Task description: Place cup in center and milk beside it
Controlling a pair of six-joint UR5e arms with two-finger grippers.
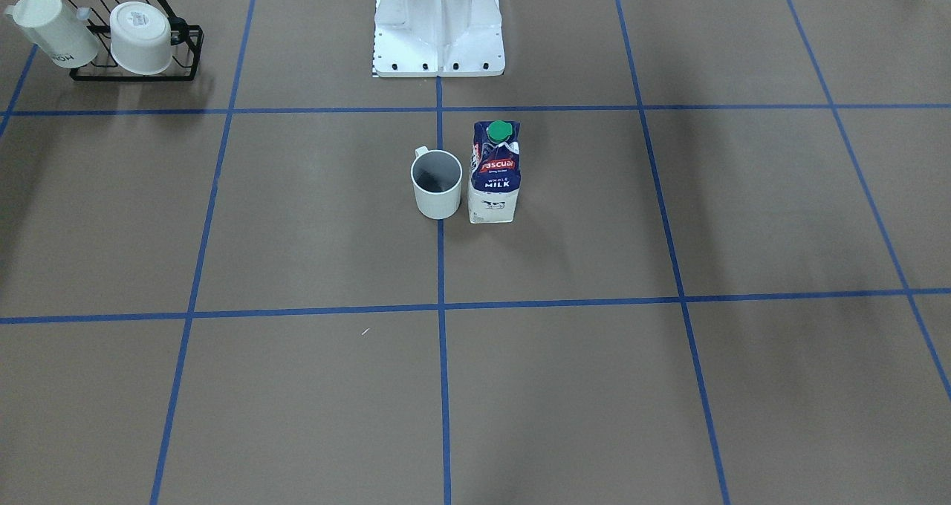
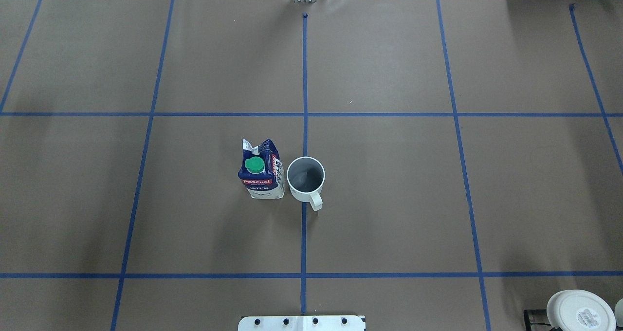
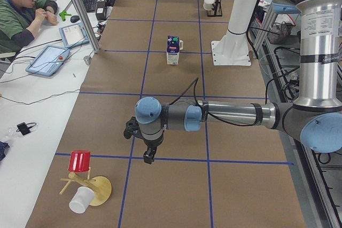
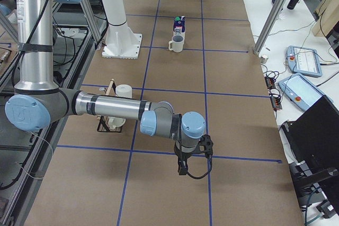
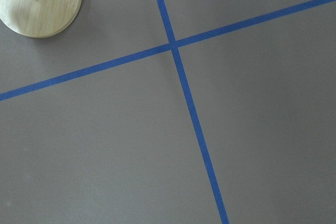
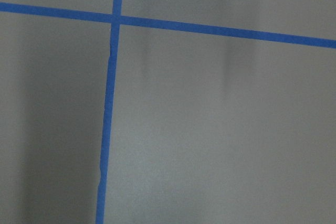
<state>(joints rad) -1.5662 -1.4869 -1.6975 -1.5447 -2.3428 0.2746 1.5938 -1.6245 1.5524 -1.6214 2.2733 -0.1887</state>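
Both upright on center point(image 2: 379, 190): cup point(image 2: 305, 177) just beside milk point(image 2: 262, 173); left, right jaws: cannot tell state.

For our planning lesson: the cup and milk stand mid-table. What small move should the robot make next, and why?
Probably none, just stop: the cup stands upright on the centre tape line, the milk upright close beside it, nothing touching either.

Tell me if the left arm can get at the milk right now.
Probably yes. The milk stands upright on the left arm's side of the cup, so the cup is not in the way. Only bare board lies between it and the left gripper.
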